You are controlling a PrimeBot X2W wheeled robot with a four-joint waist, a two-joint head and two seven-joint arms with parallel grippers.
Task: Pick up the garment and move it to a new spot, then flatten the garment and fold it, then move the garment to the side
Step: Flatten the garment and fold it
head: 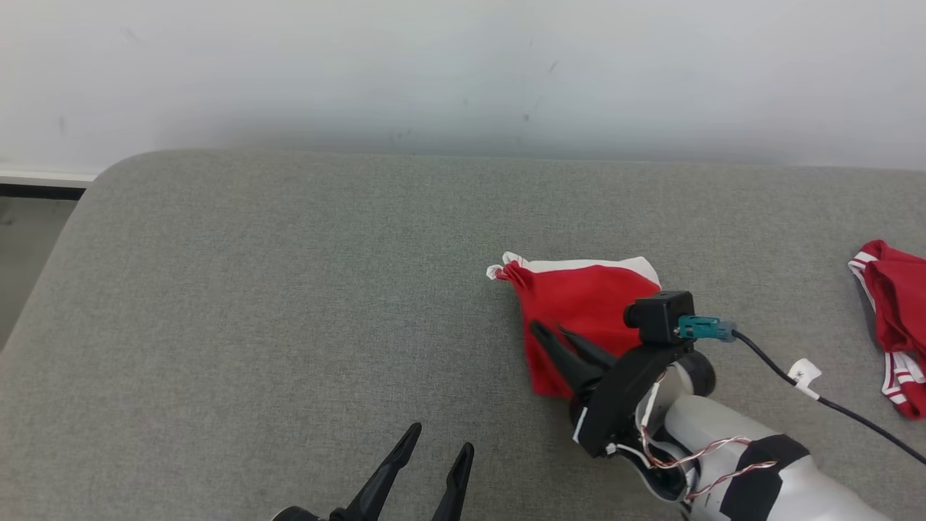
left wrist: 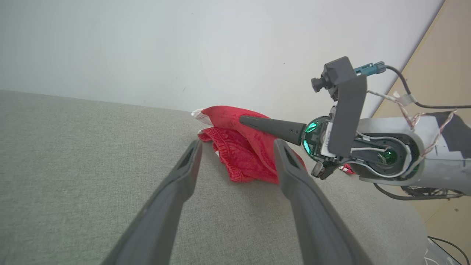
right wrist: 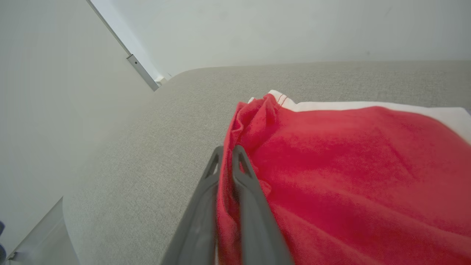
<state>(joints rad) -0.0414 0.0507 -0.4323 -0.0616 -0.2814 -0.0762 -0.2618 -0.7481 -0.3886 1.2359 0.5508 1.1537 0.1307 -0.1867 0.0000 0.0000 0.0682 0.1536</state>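
Note:
A red garment with white trim (head: 579, 300) lies bunched on the grey padded surface (head: 289, 304), right of centre. My right gripper (head: 551, 333) is shut on the garment's left edge; the right wrist view shows red cloth (right wrist: 331, 165) pinched between the two fingers (right wrist: 243, 173). My left gripper (head: 441, 441) stands open at the bottom of the head view, a short way left of the garment and apart from it. In the left wrist view the garment (left wrist: 239, 147) lies just beyond my open left gripper (left wrist: 237, 147), with the right gripper's finger (left wrist: 272, 127) resting on top.
A second red garment with white stripes (head: 893, 325) lies at the right edge of the surface. A black cable (head: 832, 398) runs from the right wrist camera. The white wall (head: 463, 72) stands behind; the surface's rounded corner (head: 108, 174) is at the far left.

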